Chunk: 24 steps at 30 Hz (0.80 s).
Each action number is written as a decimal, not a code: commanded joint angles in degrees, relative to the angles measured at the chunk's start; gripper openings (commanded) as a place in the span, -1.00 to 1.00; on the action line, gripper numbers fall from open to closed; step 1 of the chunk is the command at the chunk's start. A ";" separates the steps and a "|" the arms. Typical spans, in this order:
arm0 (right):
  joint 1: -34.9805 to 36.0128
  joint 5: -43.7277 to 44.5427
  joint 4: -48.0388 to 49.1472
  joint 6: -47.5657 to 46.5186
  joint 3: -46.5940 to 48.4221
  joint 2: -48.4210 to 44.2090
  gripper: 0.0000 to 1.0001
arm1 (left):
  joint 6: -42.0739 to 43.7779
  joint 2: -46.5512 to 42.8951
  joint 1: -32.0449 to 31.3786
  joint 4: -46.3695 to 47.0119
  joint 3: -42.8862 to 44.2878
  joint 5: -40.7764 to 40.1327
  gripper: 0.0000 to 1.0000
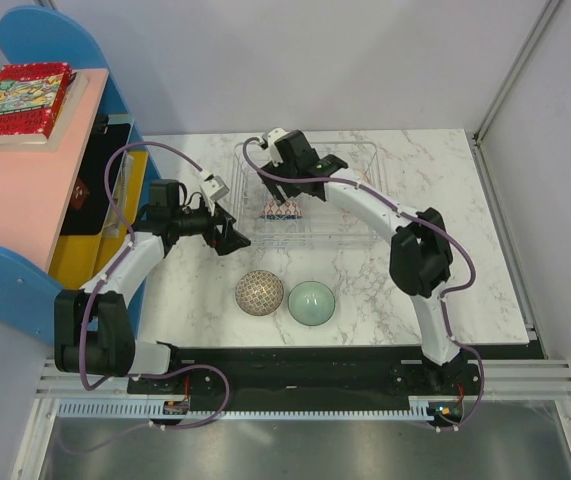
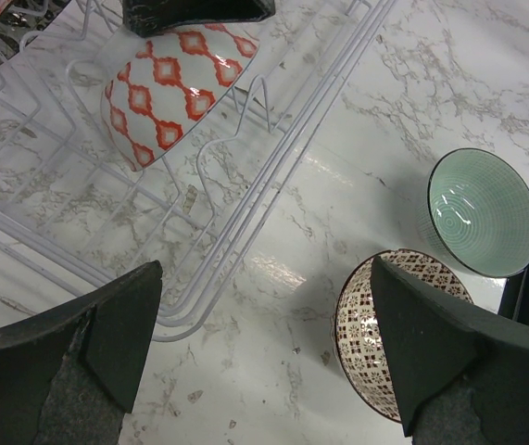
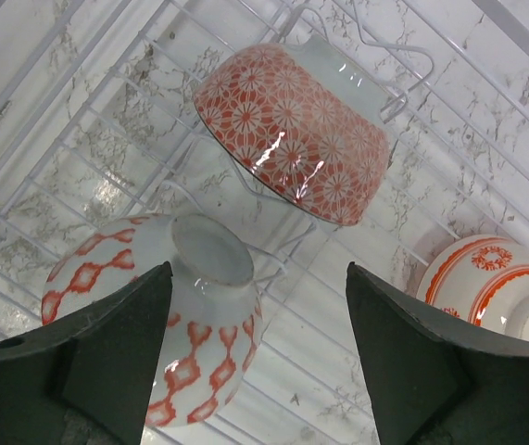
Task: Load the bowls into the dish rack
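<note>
From above, the dish rack stands at twelve o'clock on the marble table. The right gripper hangs over the rack's near-left part with its jaws apart and nothing between them, and the diamond bowl lies just below it. The left gripper hovers beside the rack's corner at nine o'clock, spread wide and empty. At six o'clock the lattice bowl and the mint bowl sit just beside each other on the table, not yet loaded. In the left wrist view the mint bowl is at three o'clock and the lattice bowl at five, both mouth-up, the latter partly behind a finger. The diamond bowl leans on its side among the rack wires at eleven. The right wrist view shows three bowls in the rack: the floral bowl tilted at twelve, the diamond bowl at seven with its foot towards the camera, and a ringed bowl at four. These look like glazed ceramic, so probably rigid, slick, fairly light and easy to chip. The rim looks like the best hold, one finger inside and one outside, and each bowl should be set down gently.
</note>
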 commanded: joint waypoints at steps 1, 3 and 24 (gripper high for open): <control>-0.09 -4.24 -5.22 -2.49 0.22 -7.94 0.74 | 3.94 -2.01 -0.19 -1.76 0.41 0.56 0.99; 0.00 -6.70 -7.16 -4.62 -3.98 -12.23 0.78 | 6.57 -3.15 -0.19 -4.13 0.23 0.47 0.99; -0.09 -13.47 -11.29 -14.21 -25.19 -44.07 0.95 | 21.79 0.44 -10.30 -17.24 -6.71 -14.20 0.99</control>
